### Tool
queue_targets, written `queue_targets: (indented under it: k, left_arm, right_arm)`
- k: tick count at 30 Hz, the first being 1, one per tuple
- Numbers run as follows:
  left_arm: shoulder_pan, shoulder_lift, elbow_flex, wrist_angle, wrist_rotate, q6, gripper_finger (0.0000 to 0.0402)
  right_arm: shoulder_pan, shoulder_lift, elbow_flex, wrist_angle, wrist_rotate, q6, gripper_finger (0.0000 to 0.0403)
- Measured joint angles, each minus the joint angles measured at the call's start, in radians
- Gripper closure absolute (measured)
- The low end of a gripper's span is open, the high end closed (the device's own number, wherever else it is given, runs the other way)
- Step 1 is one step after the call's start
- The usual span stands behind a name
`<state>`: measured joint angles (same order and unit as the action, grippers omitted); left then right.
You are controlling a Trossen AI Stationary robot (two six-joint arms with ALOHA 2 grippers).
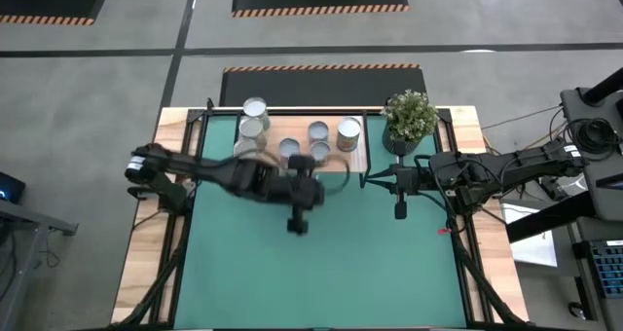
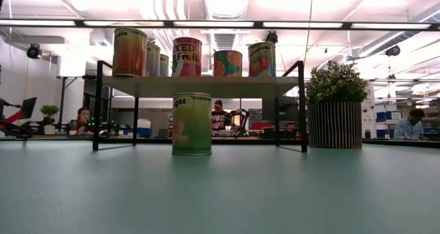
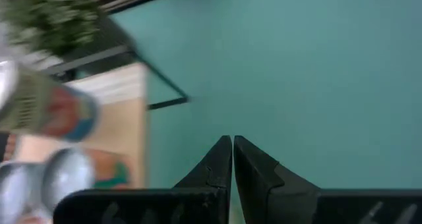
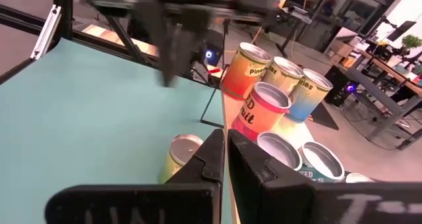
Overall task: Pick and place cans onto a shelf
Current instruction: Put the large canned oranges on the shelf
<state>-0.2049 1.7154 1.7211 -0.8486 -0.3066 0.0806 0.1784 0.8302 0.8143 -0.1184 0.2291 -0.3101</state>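
The light-wood shelf stands at the table's far middle on thin black legs. Several cans stand upright on its top, shown in a row in the low view. One green-labelled can stands upright on the green mat at the shelf's near edge; the right wrist view also shows this can. My left gripper is shut and empty above the mat, just near of the shelf. My right gripper is shut and empty, held level right of the shelf and pointing at it.
A potted green plant stands at the far right beside the shelf. Open green mat lies on the near side of both arms. In the room beyond the table, people sit at desks.
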Motion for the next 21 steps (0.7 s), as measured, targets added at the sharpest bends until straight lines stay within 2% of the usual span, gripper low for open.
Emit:
queue_targets:
  k: [3,8,17,21]
  left_arm:
    - [-0.060,-0.018,-0.064,0.012,0.000,0.000,0.0402]
    - [-0.113,-0.111,-0.272,0.121,0.001,-0.065,0.0402]
    - [-0.147,-0.311,-0.599,0.173,0.002,-0.276,0.0402]
    - [-0.157,-0.345,-0.755,0.300,0.002,-0.333,0.0402]
  right_arm:
    - [0.000,0.000,0.000,0.000,0.000,0.004,0.0394]
    - [0.000,0.000,0.000,0.000,0.000,0.024,0.0394]
    - [0.008,0.003,0.000,0.000,0.002,0.147,0.0394]
    - [0.054,0.018,0.001,-0.007,0.003,0.205,0.0394]
